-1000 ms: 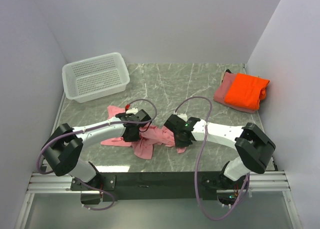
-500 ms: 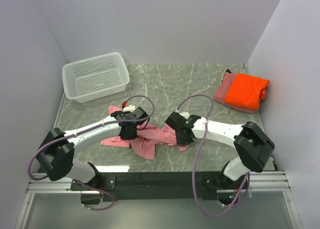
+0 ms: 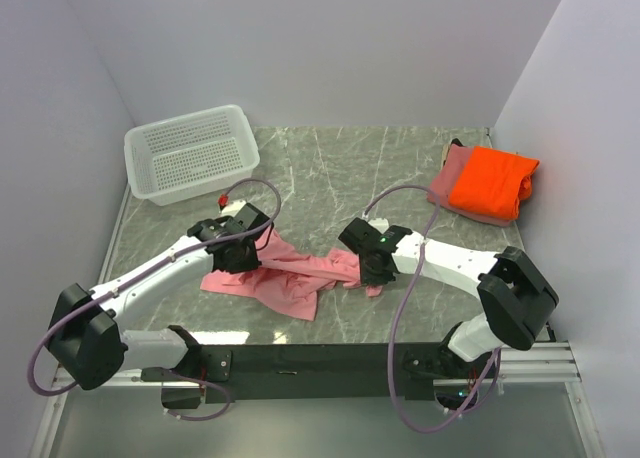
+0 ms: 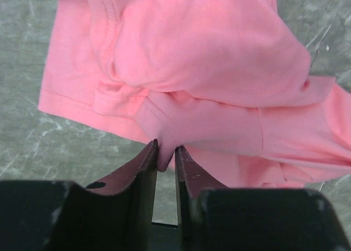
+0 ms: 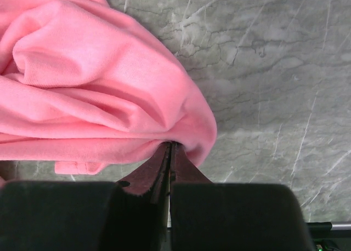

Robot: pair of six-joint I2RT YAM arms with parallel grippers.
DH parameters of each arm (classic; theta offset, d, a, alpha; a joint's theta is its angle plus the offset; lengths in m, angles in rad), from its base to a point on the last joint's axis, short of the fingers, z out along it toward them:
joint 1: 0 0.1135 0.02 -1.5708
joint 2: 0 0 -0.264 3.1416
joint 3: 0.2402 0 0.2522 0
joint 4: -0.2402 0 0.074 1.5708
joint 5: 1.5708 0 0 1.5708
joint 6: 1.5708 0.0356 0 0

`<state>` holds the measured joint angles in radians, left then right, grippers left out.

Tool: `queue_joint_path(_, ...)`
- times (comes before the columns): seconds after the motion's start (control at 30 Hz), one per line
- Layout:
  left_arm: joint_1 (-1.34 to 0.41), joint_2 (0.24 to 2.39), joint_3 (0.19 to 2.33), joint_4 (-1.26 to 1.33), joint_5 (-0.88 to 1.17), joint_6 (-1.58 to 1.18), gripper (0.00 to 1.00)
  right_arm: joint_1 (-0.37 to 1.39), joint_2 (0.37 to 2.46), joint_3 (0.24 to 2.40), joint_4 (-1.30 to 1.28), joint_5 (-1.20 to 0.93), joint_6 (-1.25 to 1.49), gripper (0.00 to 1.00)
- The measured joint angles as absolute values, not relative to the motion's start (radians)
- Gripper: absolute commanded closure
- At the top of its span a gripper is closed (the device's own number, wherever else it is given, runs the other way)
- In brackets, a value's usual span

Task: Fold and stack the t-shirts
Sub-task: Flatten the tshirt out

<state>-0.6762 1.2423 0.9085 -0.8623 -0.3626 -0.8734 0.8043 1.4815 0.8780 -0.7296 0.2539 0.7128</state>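
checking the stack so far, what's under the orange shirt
A folded dusty rose shirt lies under the orange shirt, showing along its left and near edges. The rest is covered, so whether anything else lies beneath cannot be seen.

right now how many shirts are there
3: pink shirt mid-table, pinched by left gripper and right gripper; orange shirt folded on rose shirt, far right. More could hide underneath.

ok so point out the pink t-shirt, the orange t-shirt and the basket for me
pink t-shirt (image 3: 292, 278), top external view, the stretched cloth between the two arms
orange t-shirt (image 3: 487, 183), top external view, middle of its folded top
basket (image 3: 195, 183), top external view, its near wall
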Motion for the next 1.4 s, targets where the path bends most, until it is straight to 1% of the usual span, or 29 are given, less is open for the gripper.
queue_joint_path(0.13,-0.675,1.242,0.867,-0.826,-0.315,-0.873,0.76,0.804,1.481,0.878,-0.729,0.250,0.713,1.00)
queue_joint_path(0.23,-0.675,1.242,0.841,-0.815,-0.292,-0.874,0.86,0.804,1.481,0.876,-0.728,0.245,0.713,1.00)
queue_joint_path(0.27,-0.675,1.242,0.836,-0.812,-0.286,-0.875,0.95,0.804,1.481,0.875,-0.727,0.244,0.713,1.00)
queue_joint_path(0.3,-0.675,1.242,0.835,-0.810,-0.284,-0.877,0.99,0.804,1.481,0.874,-0.727,0.242,0.714,1.00)
queue_joint_path(0.5,-0.672,1.241,0.839,-0.805,-0.287,-0.857,0.99,0.804,1.478,0.867,-0.727,0.244,0.714,1.00)
queue_joint_path(0.57,-0.654,1.248,0.870,-0.823,-0.289,-0.842,0.99,0.804,1.477,0.873,-0.735,0.248,0.712,1.00)
queue_joint_path(0.7,-0.543,1.283,1.018,-0.845,-0.299,-0.792,0.99,0.804,1.478,0.970,-0.809,0.285,0.693,1.00)
queue_joint_path(0.83,-0.401,1.282,1.158,-0.849,-0.311,-0.733,0.99,0.815,1.472,1.138,-0.859,0.339,0.664,1.00)
queue_joint_path(0.87,-0.364,1.277,1.182,-0.849,-0.313,-0.716,0.99,0.821,1.467,1.160,-0.859,0.345,0.659,0.98)
queue_joint_path(0.97,-0.272,1.251,1.201,-0.852,-0.311,-0.670,0.99,0.867,1.448,1.186,-0.851,0.344,0.639,0.79)
queue_joint_path(1.0,-0.239,1.242,1.199,-0.858,-0.311,-0.654,0.99,0.896,1.445,1.186,-0.854,0.344,0.635,0.69)
queue_joint_path(1.03,-0.207,1.234,1.195,-0.861,-0.315,-0.636,0.99,0.918,1.445,1.180,-0.862,0.346,0.639,0.66)
queue_joint_path(1.1,-0.126,1.217,1.177,-0.858,-0.320,-0.604,0.99,0.951,1.445,1.141,-0.875,0.337,0.657,0.62)
queue_joint_path(1.23,0.015,1.194,1.122,-0.860,-0.319,-0.548,0.99,0.964,1.447,1.077,-0.915,0.326,0.700,0.60)
queue_joint_path(1.4,0.046,1.193,1.118,-0.859,-0.307,-0.508,0.99,1.002,1.467,1.104,-0.913,0.305,0.703,0.60)
